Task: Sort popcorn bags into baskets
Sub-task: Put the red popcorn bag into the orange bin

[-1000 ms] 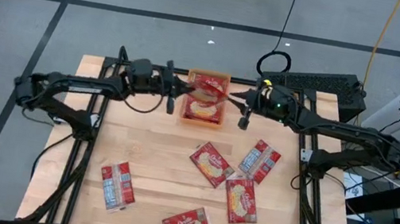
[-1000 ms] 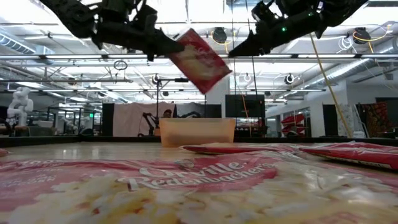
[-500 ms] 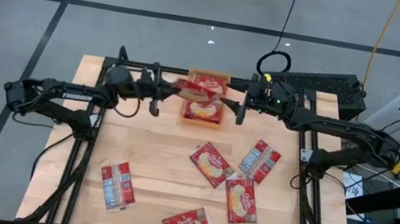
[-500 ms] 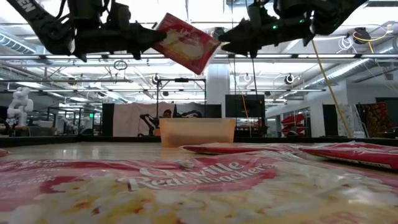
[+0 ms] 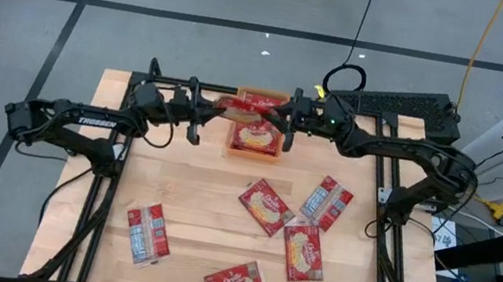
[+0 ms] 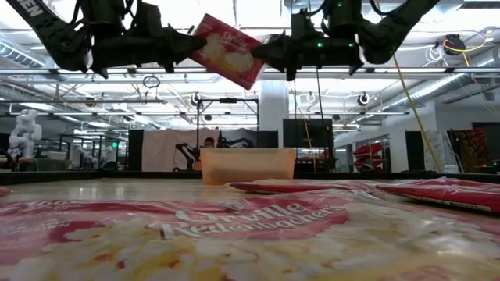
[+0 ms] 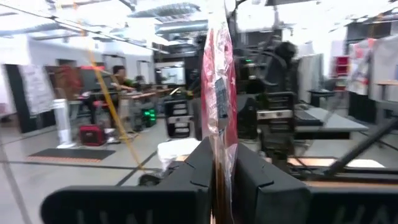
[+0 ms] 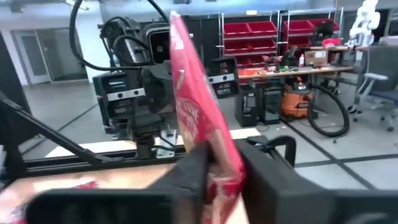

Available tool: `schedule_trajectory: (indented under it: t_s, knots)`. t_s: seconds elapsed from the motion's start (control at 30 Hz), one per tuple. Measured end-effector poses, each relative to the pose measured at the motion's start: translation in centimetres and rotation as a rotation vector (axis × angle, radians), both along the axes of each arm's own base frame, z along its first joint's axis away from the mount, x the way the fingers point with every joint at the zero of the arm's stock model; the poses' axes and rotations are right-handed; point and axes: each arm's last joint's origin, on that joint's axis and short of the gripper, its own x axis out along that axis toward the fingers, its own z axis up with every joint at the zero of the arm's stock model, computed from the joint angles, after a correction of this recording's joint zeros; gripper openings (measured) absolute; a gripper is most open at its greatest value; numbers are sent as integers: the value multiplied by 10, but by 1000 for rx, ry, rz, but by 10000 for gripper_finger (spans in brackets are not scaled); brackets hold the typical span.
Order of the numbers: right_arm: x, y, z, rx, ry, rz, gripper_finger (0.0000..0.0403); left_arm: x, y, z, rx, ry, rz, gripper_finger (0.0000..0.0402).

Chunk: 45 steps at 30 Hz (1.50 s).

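From above, both arms meet over the orange basket, which sits at the far edge of the worktop. One popcorn bag hangs in the air just over the basket. The left gripper pinches one end of it and the right gripper pinches the other end. A bag is already lying in the basket. Five more bags lie loose on the worktop, on the near side of the basket, well apart from it.

From the low view, the held bag is tilted, high above the basket. The left gripper and the right gripper each have an edge of it.

In the left wrist view, the left gripper is closed narrow on the bag, which stands edge-on between its fingers.

In the right wrist view, the right gripper is closed narrow on the bag's lower corner.

To do this step well, I think only one gripper should let go first (two pulling at once could rip the bag). The other should turn the bag flat, bring it low over the basket and then open, so the bag drops inside and not on the rim.
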Motion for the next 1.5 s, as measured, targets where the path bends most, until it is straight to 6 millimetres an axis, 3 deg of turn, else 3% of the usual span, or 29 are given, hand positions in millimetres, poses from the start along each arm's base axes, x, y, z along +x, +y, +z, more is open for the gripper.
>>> schedule_trajectory:
  t_s: [0.1,0.23,0.43,0.6,0.87,1.1,1.33,1.5]
  knots:
    - [1,-7,10,-41,7,9,12,0,1,0,4,4,44,69]
    - [-10,-24,28,-52,99,-28,16,-2,2,-3,16,61,99,139]
    - [-27,-58,59,-49,196,-43,5,-21,4,-2,-108,176,452,248]
    - [-37,-91,54,61,254,-70,6,-31,-2,-2,-197,245,493,293]
    - [-26,-137,0,228,330,48,5,-25,-18,-16,-266,378,389,272]
    - [-14,-153,-32,317,408,47,5,-22,-31,-24,-285,468,331,225]
    - [-30,-163,-43,380,476,-1,9,-20,-36,-25,-264,478,305,192]
    - [-30,-167,-55,408,502,-18,10,-20,-36,-24,-262,475,305,182]
